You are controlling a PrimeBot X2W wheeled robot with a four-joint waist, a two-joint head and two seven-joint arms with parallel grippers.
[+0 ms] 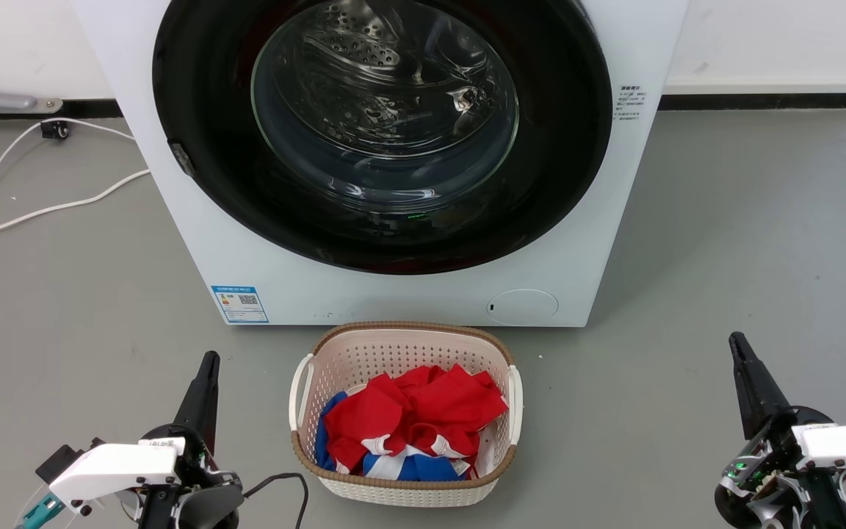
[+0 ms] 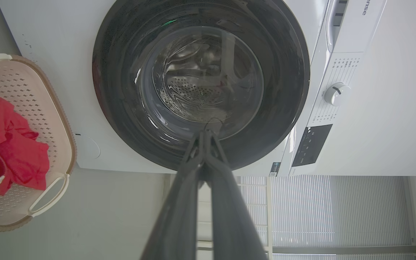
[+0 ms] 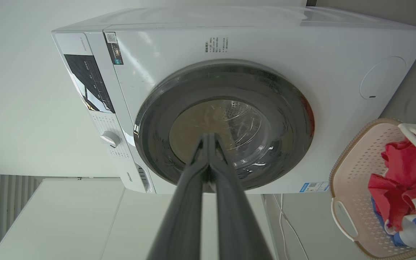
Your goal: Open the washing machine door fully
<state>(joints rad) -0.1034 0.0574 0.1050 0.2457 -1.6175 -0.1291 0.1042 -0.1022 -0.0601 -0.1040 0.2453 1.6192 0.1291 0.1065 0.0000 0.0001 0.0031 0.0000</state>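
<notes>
grey floor [image 1: 724, 242] carries the washing machine [image 1: 393, 294] against the back wall [image 1: 761, 37], with the washing machine door [image 1: 385, 110] shut flush and a basket [image 1: 408, 328] just before it. left gripper [image 1: 208, 367] and right gripper [image 1: 740, 353] hang low, well apart from it, fingers pressed together, holding nothing. best to hook the rim's free side, then swing wide around the hinge; which side is unclear. wrist views add the dial [image 2: 336, 93] above the head view's crop.
</notes>
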